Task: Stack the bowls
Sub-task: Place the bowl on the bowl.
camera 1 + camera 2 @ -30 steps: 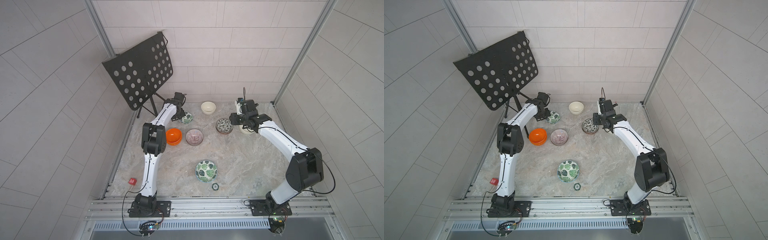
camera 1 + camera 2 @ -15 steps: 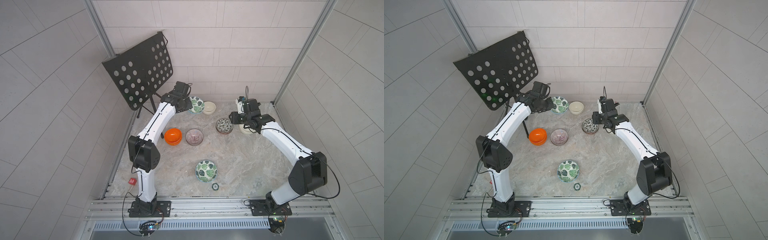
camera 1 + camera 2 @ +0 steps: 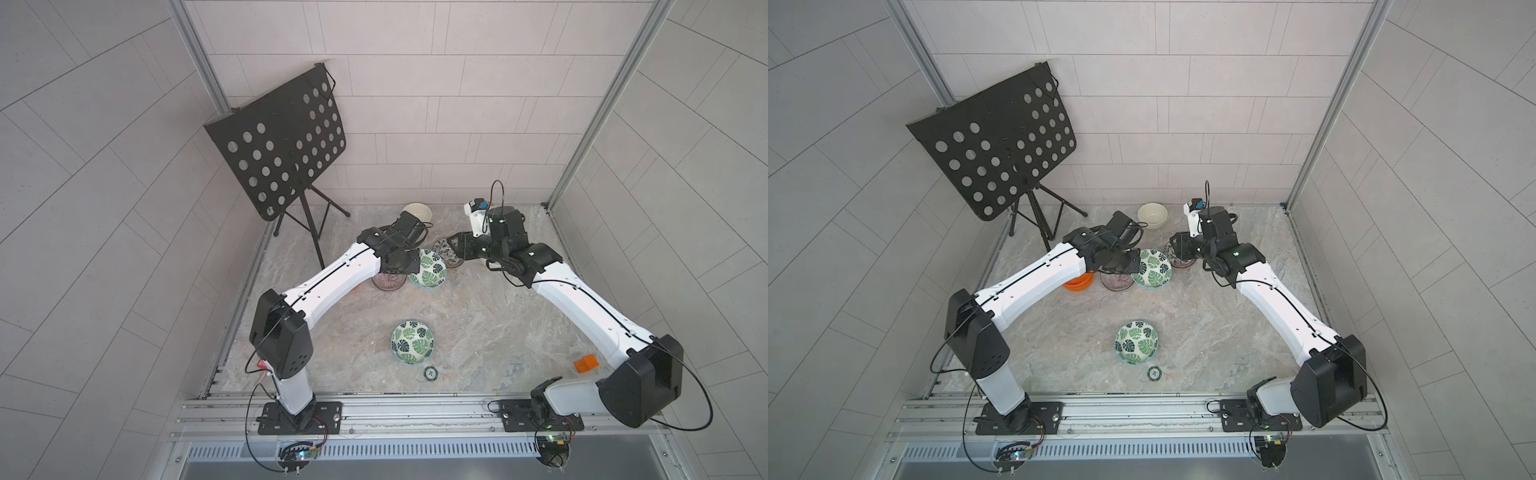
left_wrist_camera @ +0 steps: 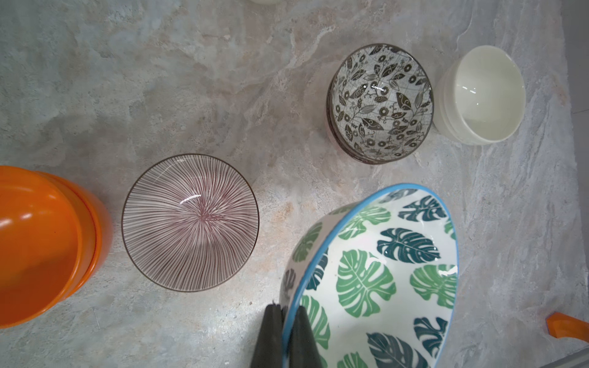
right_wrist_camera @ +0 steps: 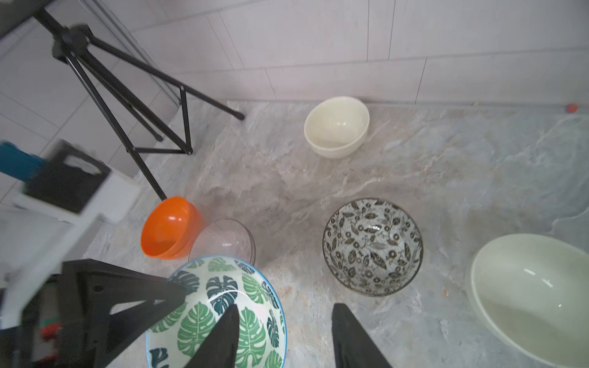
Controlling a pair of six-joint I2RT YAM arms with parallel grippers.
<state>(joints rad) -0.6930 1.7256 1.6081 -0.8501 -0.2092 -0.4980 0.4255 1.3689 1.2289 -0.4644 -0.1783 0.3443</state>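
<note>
Left wrist view: left gripper (image 4: 287, 313) pinched tight on rim of tilted green leaf-print bowl (image 4: 376, 277); right gripper (image 5: 286, 310) jaws apart, empty.

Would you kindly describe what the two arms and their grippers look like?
The left arm and right arm have white tubular links, boxy black joint housings and thin black cables looping outside. The left gripper and right gripper have tapered matte-black fingers. A white-and-blue module sits on the right wrist.
</note>
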